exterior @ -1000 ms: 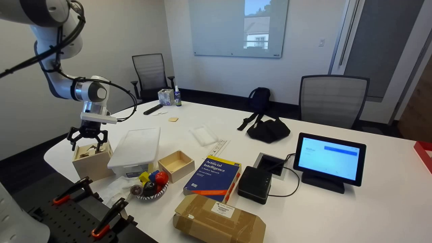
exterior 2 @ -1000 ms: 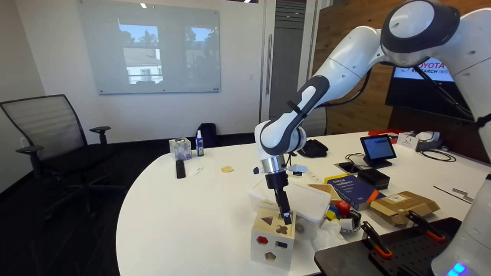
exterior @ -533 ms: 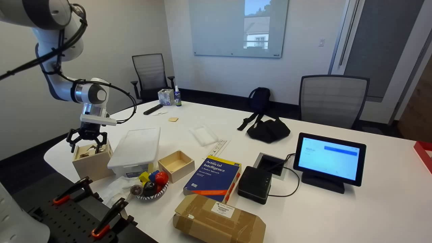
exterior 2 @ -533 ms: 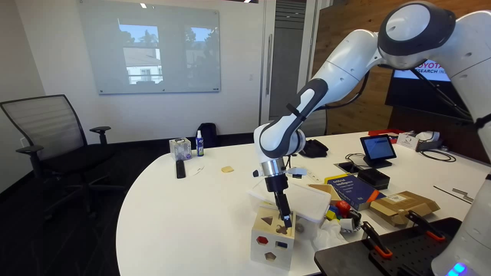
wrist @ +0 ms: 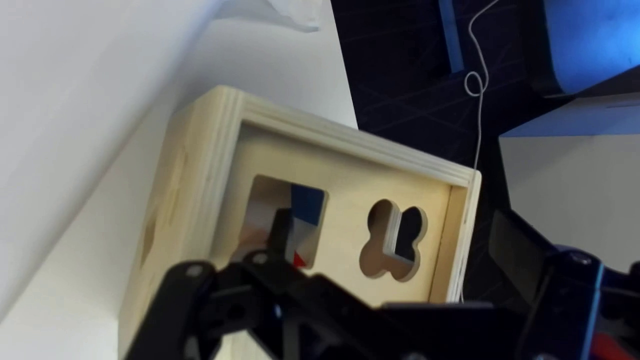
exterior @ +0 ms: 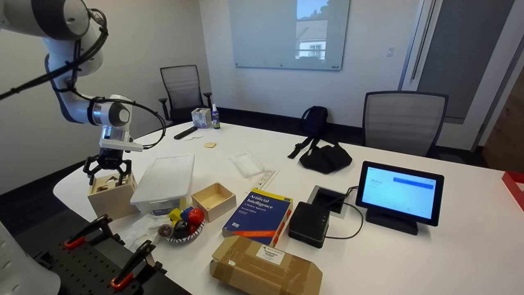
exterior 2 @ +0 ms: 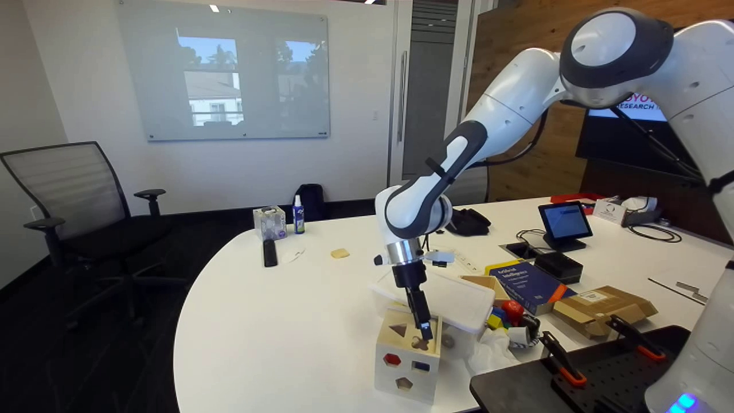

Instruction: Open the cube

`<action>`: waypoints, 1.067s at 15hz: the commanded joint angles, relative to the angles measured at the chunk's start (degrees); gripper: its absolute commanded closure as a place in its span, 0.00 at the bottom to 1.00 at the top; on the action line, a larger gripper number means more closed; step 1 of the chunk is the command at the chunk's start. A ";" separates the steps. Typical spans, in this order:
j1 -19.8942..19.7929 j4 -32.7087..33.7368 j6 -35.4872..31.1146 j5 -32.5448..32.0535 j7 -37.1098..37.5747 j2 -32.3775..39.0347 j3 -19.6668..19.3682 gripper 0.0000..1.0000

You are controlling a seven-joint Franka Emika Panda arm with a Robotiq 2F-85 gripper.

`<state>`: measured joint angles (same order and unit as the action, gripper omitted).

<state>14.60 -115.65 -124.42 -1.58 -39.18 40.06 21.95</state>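
Observation:
The cube [exterior: 114, 201] is light tan wood and stands upright near the table's edge. It also shows in an exterior view [exterior 2: 405, 370], with shaped holes in its top and side. In the wrist view the cube's recessed top [wrist: 345, 245] has a square hole and a four-lobed hole. Blue and red bits show through the square hole. My gripper [exterior: 106, 180] is open and points down at the cube's top. It also shows side-on [exterior 2: 425, 331]. In the wrist view the gripper [wrist: 400, 239] has one finger over the square hole and the other beyond the cube's rim. Contact cannot be told.
A translucent container with a white lid [exterior: 167, 176] stands right beside the cube. A small open wooden box [exterior: 215, 200], a bowl of toys [exterior: 186, 239], a blue book [exterior: 258, 215] and a cardboard box [exterior: 266, 270] lie farther along. Clamps [exterior: 88, 229] stick up nearby.
The upper arm has come down and forward a little. The gripper has lowered slightly, then shifted a little sideways over the cube's top. It stays open. The cube has not moved.

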 commanded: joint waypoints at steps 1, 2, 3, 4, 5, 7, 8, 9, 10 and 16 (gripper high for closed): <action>0.69 2.66 1.77 -1.18 -0.09 1.47 0.33 0.00; 0.70 2.93 1.84 -1.14 -0.26 1.69 0.42 0.00; 0.62 3.27 1.92 -1.00 -0.50 1.97 0.55 0.00; 0.65 3.55 1.85 -1.05 -0.61 2.10 0.58 0.00; 0.71 3.82 1.83 -1.13 -0.70 2.26 0.61 0.00; 0.82 4.42 1.73 -1.25 -1.07 2.53 0.70 0.00; 0.93 4.72 1.63 -1.39 -1.58 2.68 0.74 0.00; 0.99 5.01 1.64 -1.42 -1.88 2.85 0.79 0.00; 1.04 5.30 1.60 -1.48 -2.08 3.03 0.86 0.00; 1.23 5.80 -0.34 -1.56 -3.89 3.17 1.29 0.00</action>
<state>15.57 -111.13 -124.45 -1.97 -42.06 42.67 22.73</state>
